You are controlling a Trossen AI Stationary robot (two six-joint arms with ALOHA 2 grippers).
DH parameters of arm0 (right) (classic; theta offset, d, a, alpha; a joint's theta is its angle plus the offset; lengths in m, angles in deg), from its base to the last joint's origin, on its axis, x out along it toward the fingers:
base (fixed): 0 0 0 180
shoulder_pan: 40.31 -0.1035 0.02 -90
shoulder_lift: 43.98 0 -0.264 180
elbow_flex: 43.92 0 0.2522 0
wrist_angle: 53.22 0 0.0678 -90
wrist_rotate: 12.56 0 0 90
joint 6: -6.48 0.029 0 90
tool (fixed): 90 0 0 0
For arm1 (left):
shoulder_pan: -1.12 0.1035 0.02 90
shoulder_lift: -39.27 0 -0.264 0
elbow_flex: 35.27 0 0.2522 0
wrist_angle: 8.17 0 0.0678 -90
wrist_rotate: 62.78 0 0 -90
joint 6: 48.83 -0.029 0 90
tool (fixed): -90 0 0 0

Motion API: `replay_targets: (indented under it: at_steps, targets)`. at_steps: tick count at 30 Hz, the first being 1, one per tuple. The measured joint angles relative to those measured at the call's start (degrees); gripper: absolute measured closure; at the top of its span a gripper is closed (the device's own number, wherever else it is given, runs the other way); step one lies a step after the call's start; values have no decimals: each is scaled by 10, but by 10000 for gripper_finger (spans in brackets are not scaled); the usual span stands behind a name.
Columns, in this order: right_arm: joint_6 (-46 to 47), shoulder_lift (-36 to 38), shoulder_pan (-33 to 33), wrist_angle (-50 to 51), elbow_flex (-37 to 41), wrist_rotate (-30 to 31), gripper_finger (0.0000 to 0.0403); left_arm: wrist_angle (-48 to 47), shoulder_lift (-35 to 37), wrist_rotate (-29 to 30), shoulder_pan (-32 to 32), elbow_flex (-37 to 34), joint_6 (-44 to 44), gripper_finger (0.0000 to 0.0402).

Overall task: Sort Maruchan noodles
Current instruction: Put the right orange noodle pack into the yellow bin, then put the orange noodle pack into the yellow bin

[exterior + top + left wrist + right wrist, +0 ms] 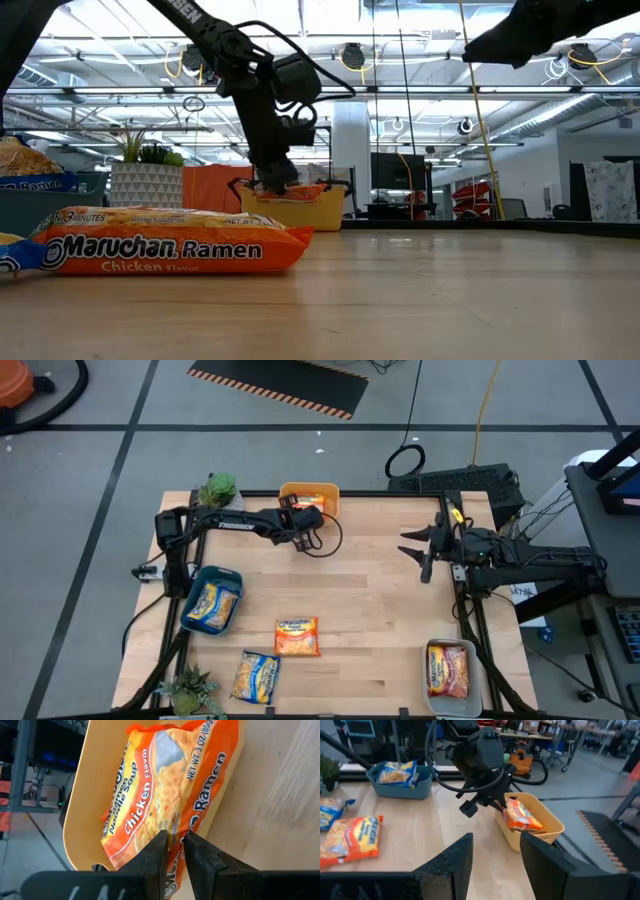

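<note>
— While it hangs over the yellow plastic bin (326, 491) at upper centre, is the left gripper (174, 851) holding?
— Jaws pinch the crinkly orange chicken-flavour ramen packet (165, 785) by its edge; light, slippery, brittle inside.
— Right gripper (495, 851)?
— Idle, jaws apart.

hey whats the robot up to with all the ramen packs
It is sorting ramen packets into bins. The left gripper pinches an orange crinkly chicken-flavour packet over the yellow plastic bin at the table's far edge. The right gripper waits open above the table. Two packets lie loose on the wooden table: one orange, one blue-and-yellow.
</note>
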Motion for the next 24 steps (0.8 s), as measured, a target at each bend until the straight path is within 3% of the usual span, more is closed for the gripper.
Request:
replay_targets:
  at_steps: [5,12,15,19,24]
  targets:
    - [-48,0,0,-22,0,1,243,8,0,-2,2,0,22,311]
    - [-75,0,0,-63,0,1,243,10,0,0,23,0,57,189]
    - [-71,0,0,-64,0,0,243,12,0,0,34,0,81,156]
    - [-50,0,0,-60,0,0,243,7,1,4,35,0,108,145]
    - [-5,0,0,-44,0,-3,243,2,21,4,-8,-1,137,144]
